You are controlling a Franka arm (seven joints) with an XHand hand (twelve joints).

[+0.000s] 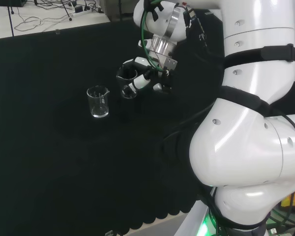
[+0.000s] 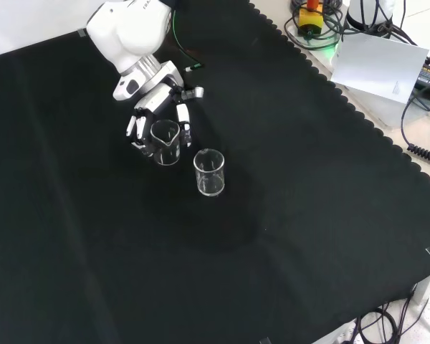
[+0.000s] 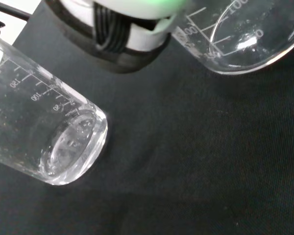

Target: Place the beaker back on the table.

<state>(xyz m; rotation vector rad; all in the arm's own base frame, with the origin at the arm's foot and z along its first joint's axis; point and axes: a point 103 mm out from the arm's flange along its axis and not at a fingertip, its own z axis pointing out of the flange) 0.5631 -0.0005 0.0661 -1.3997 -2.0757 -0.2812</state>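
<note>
A clear glass beaker (image 2: pixel 165 134) sits upright inside the black and white hand (image 2: pixel 140 130), whose fingers (image 2: pixel 185 122) curl round its sides. In the head view the same beaker (image 1: pixel 126 76) looks dark against the cloth, with the hand (image 1: pixel 146 74) just to its right. It hangs low over the black cloth; I cannot tell whether its base touches. A second clear beaker (image 2: pixel 209 173) stands free on the cloth close by, left of the hand in the head view (image 1: pixel 98 102). Up close, the wrist view shows two graduated beakers (image 3: pixel 54 142) (image 3: pixel 240 39); which one is held is unclear.
Black cloth (image 2: pixel 287 215) covers the bench, with open room on every side of the two beakers. The arm's white links (image 1: pixel 255 123) rise at the head view's right. Cables and a white sheet (image 2: pixel 380 68) lie off the cloth's scalloped edge.
</note>
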